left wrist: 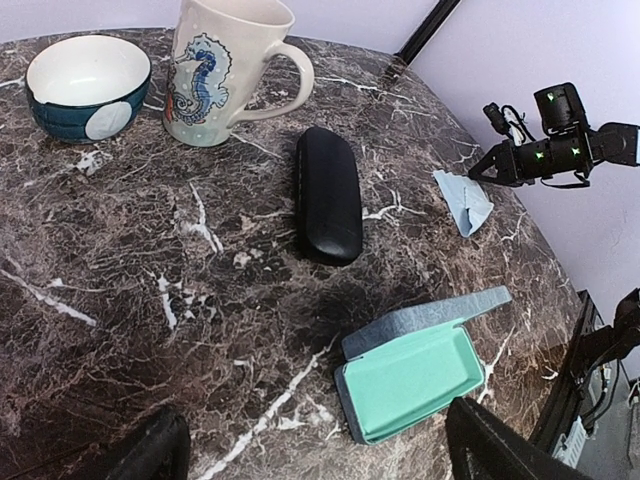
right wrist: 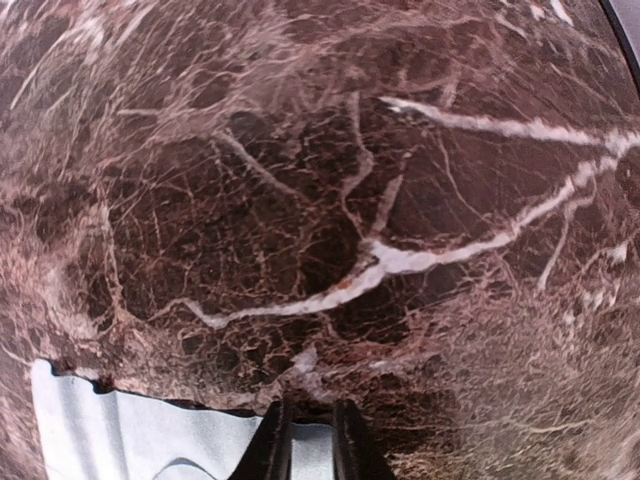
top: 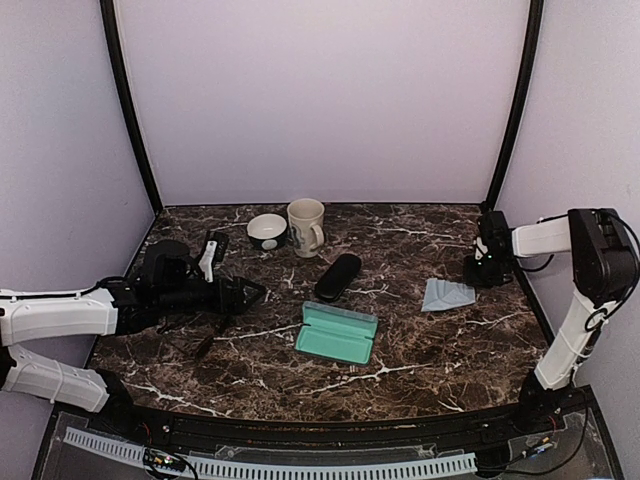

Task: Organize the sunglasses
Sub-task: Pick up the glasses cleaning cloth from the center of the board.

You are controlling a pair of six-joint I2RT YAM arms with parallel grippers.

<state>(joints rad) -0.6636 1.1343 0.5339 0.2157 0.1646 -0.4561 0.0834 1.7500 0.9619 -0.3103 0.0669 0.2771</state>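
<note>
A brownish pair of sunglasses (top: 205,338) lies faint on the marble, just under and near my left arm; only thin arms show. The dark thing (top: 212,248) left of the bowl is the camera on my left gripper. My left gripper (top: 250,293) hovers above the table, pointing right, open and empty; its fingers stand wide apart in the left wrist view (left wrist: 312,430). An open grey-blue case (top: 338,333) with a teal lining lies right of it, also in the left wrist view (left wrist: 415,375). My right gripper (top: 480,270) is closing at the far right, by a light blue cloth (top: 447,294).
A shut black oblong case (top: 338,276) lies mid-table. A bowl (top: 267,230) and a seahorse mug (top: 306,226) stand at the back. The cloth's edge shows under my right gripper (right wrist: 310,435) in the right wrist view (right wrist: 120,430). Purple walls enclose the marble table (top: 420,360).
</note>
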